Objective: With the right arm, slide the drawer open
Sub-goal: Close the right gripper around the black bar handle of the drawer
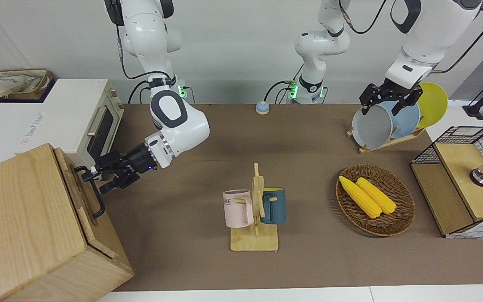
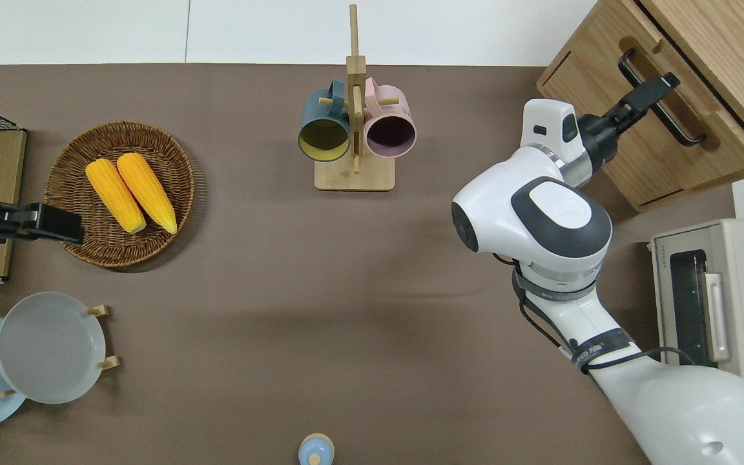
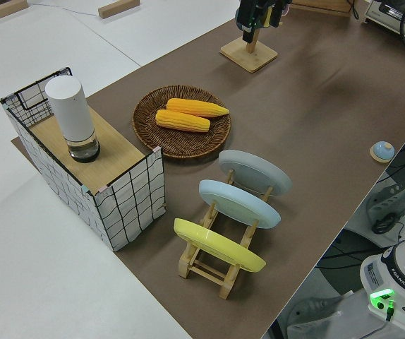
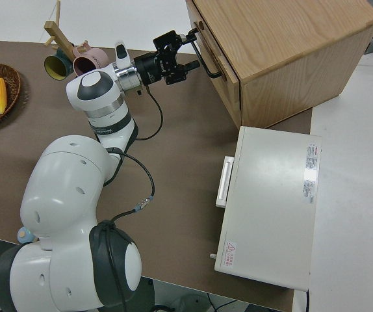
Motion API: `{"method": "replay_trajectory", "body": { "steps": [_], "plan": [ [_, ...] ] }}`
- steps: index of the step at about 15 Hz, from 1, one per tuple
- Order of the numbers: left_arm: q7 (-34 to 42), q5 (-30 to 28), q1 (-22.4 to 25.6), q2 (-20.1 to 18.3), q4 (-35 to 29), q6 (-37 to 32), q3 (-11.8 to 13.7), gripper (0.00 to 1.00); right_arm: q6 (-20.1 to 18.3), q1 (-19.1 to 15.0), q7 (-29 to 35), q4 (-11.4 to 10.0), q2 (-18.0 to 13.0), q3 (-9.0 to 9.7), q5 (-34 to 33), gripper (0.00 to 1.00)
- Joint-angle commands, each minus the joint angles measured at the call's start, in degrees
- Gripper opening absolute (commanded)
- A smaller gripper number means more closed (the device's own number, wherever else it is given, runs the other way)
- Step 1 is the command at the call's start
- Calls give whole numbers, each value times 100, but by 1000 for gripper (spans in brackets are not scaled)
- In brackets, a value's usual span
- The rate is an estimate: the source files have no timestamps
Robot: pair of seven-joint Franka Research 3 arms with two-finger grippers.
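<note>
Drawer (image 1: 83, 197) and right gripper (image 1: 94, 176) are what I watch here, because the pull depends on how the two line up. The drawer sits in the big pale cabinet (image 1: 23, 226) at the corner of the tabletop where the right arm's end meets the edge farthest from the robots. Its front faces in across the brown tabletop (image 1: 266, 138), angled a little toward the robots.

Across that front runs the black loop handle (image 1: 92, 195), a long bar whose axis lies along the drawer front, so the drawer should come out square to that bar, toward the middle of the tabletop. My right gripper is at the handle, its fingers (image 2: 653, 87) reaching in from the tabletop side. In the overhead view one finger lies across the bar. In the front view the fingers look set either side of it, widely parted. They merely bracket the bar and do not pinch it.

The right arm (image 2: 533, 219) stretches out from its base toward the cabinet, so drawing it back along its own line runs roughly the way the drawer should slide. If I grip far off the bar's centre, I judge the drawer may skew as it comes.

The left arm is parked; the state of the left gripper (image 1: 386, 100) I cannot tell.
</note>
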Motion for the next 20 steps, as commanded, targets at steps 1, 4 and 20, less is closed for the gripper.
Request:
{"method": "replay_trajectory", "body": {
  "steps": [1,4,20],
  "plan": [
    [-60,102,-39,-25,49,-103,2,993,114,-98,362,-39,82,27,-277,979],
    [-60,102,-39,-25,58,-103,2,993,114,-89,379,-39,91,18,-277,761],
    [-60,102,-39,-25,49,-103,2,993,-140,113,283,-65,91,27,-181,0]
  ]
}}
